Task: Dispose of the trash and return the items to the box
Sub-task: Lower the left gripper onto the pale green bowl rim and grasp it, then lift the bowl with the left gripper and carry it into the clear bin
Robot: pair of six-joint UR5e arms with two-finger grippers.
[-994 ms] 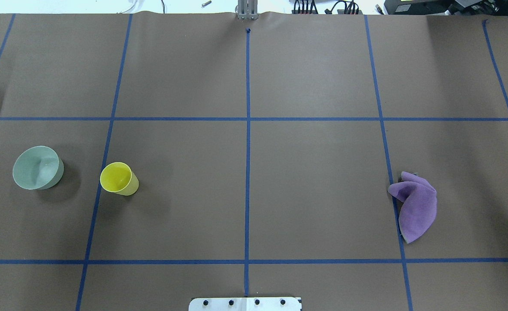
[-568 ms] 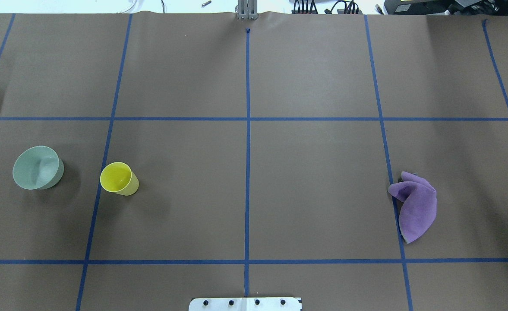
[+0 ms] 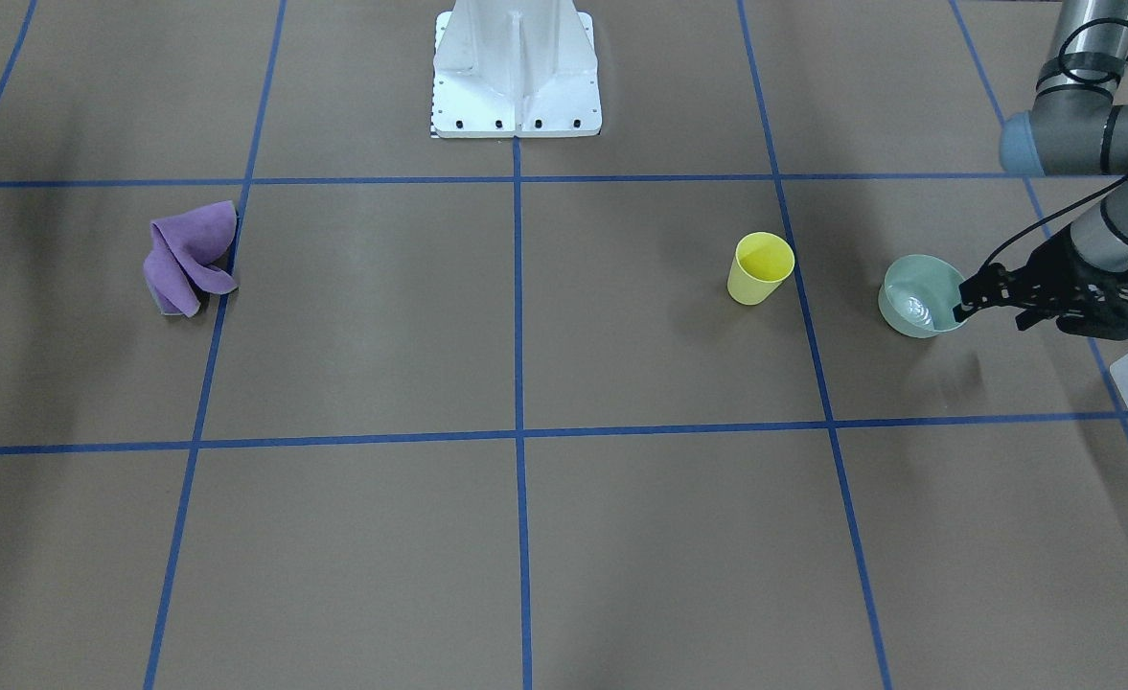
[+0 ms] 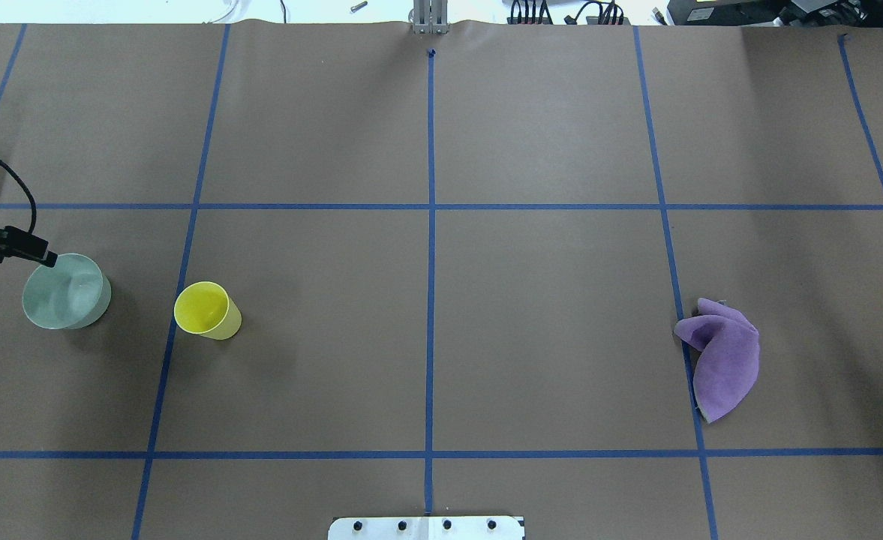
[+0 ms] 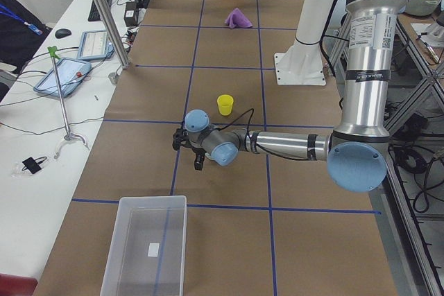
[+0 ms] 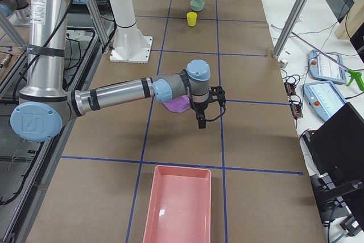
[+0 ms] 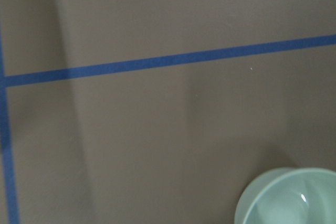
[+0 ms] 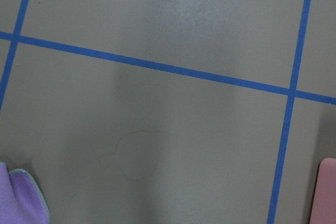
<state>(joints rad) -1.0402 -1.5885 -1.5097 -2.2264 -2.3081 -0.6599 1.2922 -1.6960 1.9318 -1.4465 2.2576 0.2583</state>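
Note:
The pale mint-green bowl (image 3: 918, 297) stands upright at the table's left side and also shows in the overhead view (image 4: 62, 291). The yellow cup (image 3: 760, 268) stands upright beside it (image 4: 205, 309). My left gripper (image 3: 968, 295) is open and empty, its fingertips just over the bowl's outer rim (image 4: 45, 258). The frosted box (image 5: 146, 247) lies at the table's left end, behind that gripper. My right gripper (image 6: 202, 119) hovers by the crumpled purple cloth (image 4: 722, 356); it is open.
A pink tray (image 6: 179, 209) lies at the table's right end. The white robot base (image 3: 516, 72) stands at the middle of the near edge. Blue tape lines grid the brown table cover.
My left gripper has come into the overhead view from the left edge and reached the bowl's rim. A black sliver of the right arm has shown at the right edge. Bowl, cup and cloth have not moved.

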